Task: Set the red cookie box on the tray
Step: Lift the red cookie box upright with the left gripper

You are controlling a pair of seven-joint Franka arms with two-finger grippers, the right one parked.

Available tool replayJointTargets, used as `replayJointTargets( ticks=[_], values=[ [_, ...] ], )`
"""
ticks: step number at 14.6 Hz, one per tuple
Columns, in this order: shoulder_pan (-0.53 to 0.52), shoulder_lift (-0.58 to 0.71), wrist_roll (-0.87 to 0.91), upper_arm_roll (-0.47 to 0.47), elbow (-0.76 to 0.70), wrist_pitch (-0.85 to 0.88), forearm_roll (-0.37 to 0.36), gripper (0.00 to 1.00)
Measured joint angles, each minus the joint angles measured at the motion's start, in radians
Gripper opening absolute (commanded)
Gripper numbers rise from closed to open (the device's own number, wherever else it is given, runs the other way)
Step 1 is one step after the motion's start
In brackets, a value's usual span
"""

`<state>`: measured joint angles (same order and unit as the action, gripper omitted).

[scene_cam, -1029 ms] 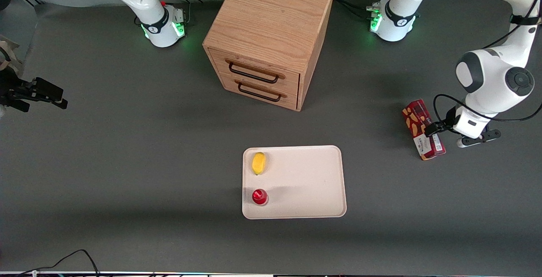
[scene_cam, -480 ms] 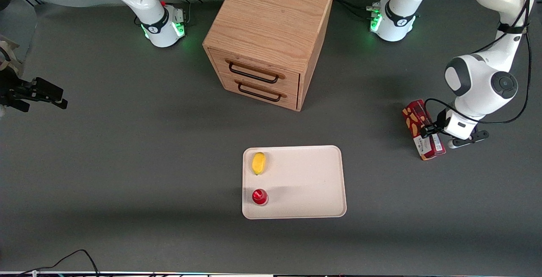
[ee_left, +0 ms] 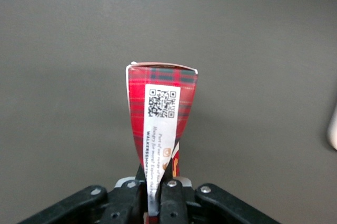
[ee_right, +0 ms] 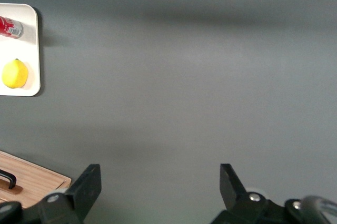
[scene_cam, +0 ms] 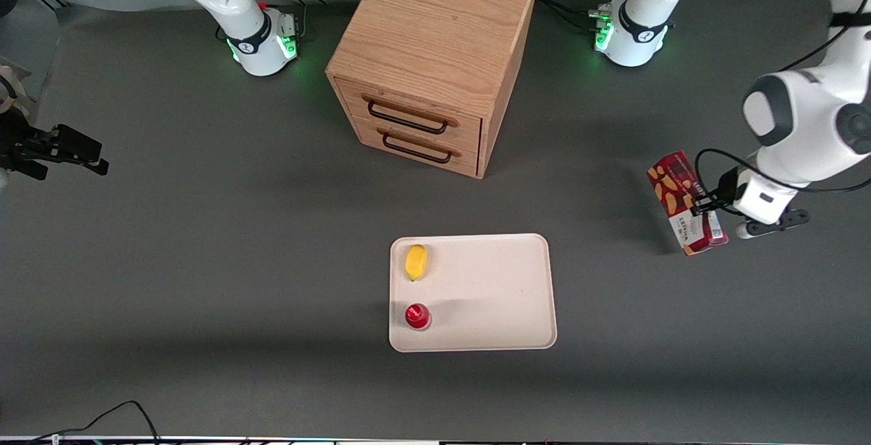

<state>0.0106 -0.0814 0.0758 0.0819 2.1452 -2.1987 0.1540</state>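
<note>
My gripper (scene_cam: 708, 205) clamps the long red tartan cookie box (scene_cam: 684, 203) near the tabletop's working-arm edge; only my wrist view shows its QR label (ee_left: 161, 104).

The dark grey bench (scene_cam: 204, 241) is carrying a wooden drawer cabinet (scene_cam: 435, 43) in the frame's upper middle and the tray (scene_cam: 490, 295) in the lower middle. The pincer (scene_cam: 701, 208) is clamping the red cookie box (scene_cam: 672, 190) at the working arm's end.
</note>
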Motion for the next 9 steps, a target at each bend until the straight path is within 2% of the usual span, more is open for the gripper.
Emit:
replayJointTargets(
  ticks=[4,9],
  values=[
    [0.0,0.101,0.001,0.002,-0.288,0.431,-0.068,0.0],
    [0.007,0.079,0.007,-0.003,-0.524,0.626,-0.085,0.0]
  ],
)
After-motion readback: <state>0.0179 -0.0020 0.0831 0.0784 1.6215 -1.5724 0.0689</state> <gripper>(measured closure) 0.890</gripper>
